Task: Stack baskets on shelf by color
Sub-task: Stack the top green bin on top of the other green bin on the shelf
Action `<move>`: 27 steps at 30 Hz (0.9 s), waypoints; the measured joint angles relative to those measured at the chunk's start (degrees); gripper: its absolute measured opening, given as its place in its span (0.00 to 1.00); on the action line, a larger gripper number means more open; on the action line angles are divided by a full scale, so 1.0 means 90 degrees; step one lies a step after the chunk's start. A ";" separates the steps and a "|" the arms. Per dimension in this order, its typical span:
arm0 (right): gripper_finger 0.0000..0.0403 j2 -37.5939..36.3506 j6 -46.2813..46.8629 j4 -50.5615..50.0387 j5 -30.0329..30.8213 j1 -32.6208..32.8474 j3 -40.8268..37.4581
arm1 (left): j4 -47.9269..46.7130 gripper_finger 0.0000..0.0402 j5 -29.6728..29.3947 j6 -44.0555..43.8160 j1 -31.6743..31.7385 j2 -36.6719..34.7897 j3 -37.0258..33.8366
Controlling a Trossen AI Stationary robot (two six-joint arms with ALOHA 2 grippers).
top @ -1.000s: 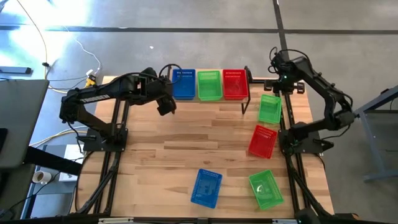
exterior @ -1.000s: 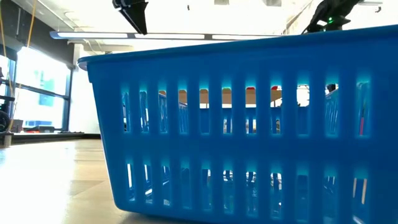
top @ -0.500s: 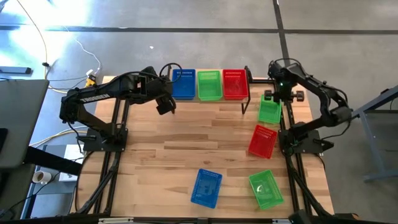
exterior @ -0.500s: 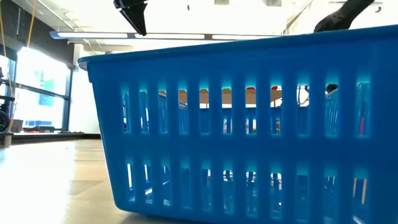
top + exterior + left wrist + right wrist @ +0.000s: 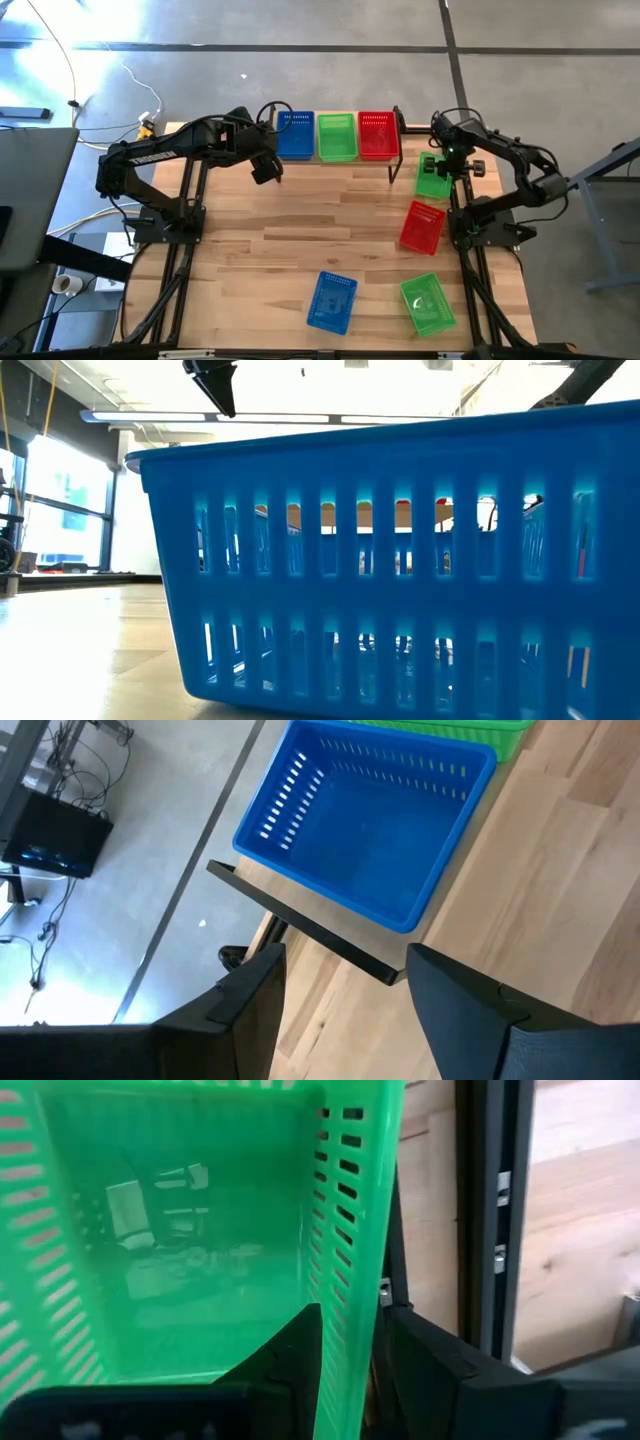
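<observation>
The shelf stands at the table's far edge with a blue basket, a green basket and a red basket side by side on it. Loose on the table are a green basket, a red one, a blue one and another green one. My right gripper is low over the loose green basket by the shelf's right end, open, with that basket's right side wall between its fingers. My left gripper hangs open just near of the shelf's blue basket. My right gripper comes from above, one finger inside the green basket and the other outside its right side wall, near the far corner. Whether the fingers touch the wall, I cannot tell. The basket rests flat on the table.
The right arm's black frame rail runs just beside the loose green and red baskets. The near blue basket fills the low view. Bare wood lies across the table's middle and left.
My right gripper has moved from above the shelf's right end toward the near edge and down, onto the loose green basket's right side. The baskets have stayed where they were.
</observation>
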 joint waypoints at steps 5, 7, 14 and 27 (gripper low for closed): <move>0.16 0.0000 -0.0015 0.0308 -0.0028 0.0000 -0.0256 | 0.0000 0.49 0.0000 -0.0002 -0.0001 0.0000 0.0000; 0.10 -0.0005 -0.0075 0.0313 -0.0023 0.0000 -0.0260 | 0.0001 0.49 0.0000 -0.0002 -0.0002 0.0000 0.0000; 0.02 -0.0131 -0.0245 0.0320 -0.0076 0.0002 -0.0256 | 0.0118 0.49 0.0159 -0.0002 -0.0002 0.0000 0.0000; 0.00 -0.1737 -0.0138 -0.0085 0.0120 0.0004 0.0570 | 0.0393 0.49 0.0288 -0.0002 -0.0002 -0.0001 0.0000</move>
